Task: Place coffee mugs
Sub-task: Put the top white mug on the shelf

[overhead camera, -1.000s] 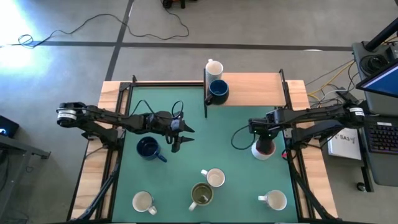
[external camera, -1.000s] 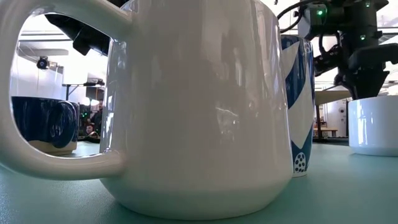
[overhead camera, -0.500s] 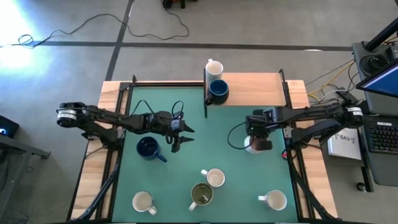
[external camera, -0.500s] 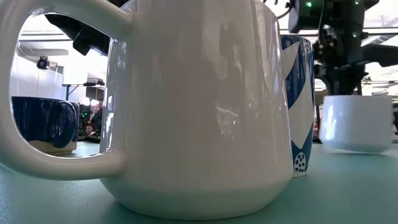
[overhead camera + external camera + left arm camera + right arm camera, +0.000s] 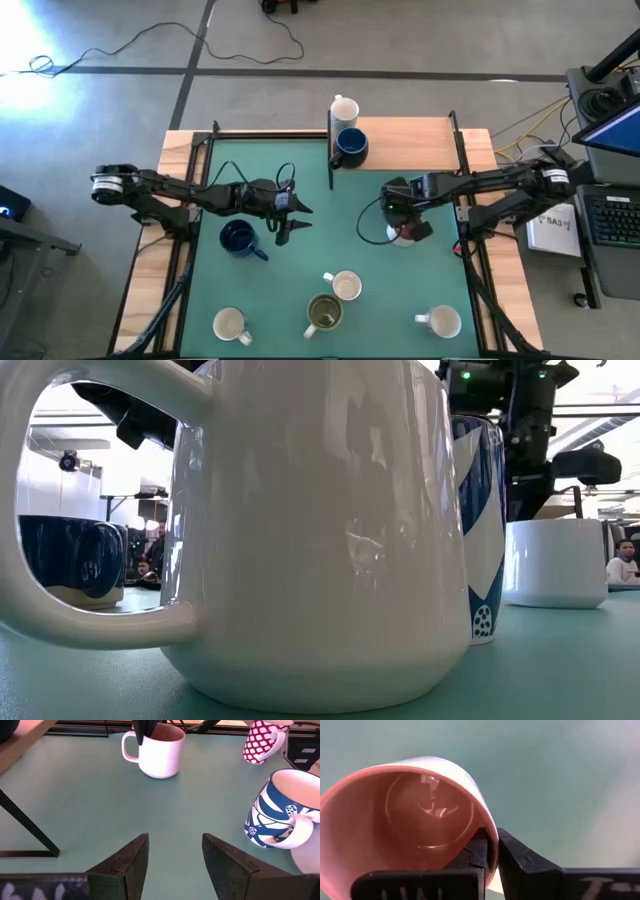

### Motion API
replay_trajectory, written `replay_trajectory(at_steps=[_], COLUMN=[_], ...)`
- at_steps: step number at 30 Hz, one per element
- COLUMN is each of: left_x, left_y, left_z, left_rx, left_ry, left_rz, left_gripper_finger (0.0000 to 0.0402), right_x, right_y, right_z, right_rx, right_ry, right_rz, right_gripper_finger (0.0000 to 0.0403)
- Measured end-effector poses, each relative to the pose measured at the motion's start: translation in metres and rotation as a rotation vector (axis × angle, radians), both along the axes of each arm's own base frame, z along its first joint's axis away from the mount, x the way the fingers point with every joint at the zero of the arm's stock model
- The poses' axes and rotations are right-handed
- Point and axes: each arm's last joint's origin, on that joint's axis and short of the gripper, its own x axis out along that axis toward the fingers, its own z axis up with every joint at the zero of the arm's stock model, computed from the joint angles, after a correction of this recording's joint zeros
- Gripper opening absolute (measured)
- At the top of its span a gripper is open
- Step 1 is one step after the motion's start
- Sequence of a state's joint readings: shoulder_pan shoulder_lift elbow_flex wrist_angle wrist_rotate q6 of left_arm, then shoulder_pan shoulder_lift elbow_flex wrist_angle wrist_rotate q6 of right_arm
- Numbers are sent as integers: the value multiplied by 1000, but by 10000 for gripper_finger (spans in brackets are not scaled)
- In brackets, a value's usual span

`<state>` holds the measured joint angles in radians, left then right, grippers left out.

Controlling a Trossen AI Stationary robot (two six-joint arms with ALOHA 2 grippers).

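Right of centre in the high view | your right gripper point(image 5: 404, 226) pinches the rim of the pink-inside mug point(image 5: 415, 827) | risk: thin rim hold, mug can slip or tip | left gripper point(image 5: 172, 855) spread, idle near the blue mug point(image 5: 237, 238).

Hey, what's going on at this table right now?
The right gripper is pinched on the rim of the pink-lined mug and holds it over the green mat, right of centre. The left gripper hangs open near the mat's middle, beside a navy mug. Two mugs already sit on the wooden shelf at the back; four more wait along the front.
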<state>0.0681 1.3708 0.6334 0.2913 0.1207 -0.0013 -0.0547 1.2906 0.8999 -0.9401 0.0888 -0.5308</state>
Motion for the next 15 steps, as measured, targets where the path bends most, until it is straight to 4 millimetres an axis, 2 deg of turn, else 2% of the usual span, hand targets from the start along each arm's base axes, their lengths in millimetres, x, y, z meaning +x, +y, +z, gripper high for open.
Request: replay_trajectory(at_steps=[5, 12, 15], left_x=[0, 0, 0], left_y=[0, 0, 0], left_z=[0, 0, 0], left_rx=[0, 0, 0], left_ry=[0, 0, 0], left_rz=[1, 2, 2], left_gripper_finger=[168, 168, 168], right_x=[12, 21, 20], right_y=[0, 0, 0], right_z=[3, 20, 32], right_rx=[37, 46, 71], right_ry=[-19, -84, -124], right_rz=[-135, -195, -316], right_gripper_finger=[41, 101, 118])
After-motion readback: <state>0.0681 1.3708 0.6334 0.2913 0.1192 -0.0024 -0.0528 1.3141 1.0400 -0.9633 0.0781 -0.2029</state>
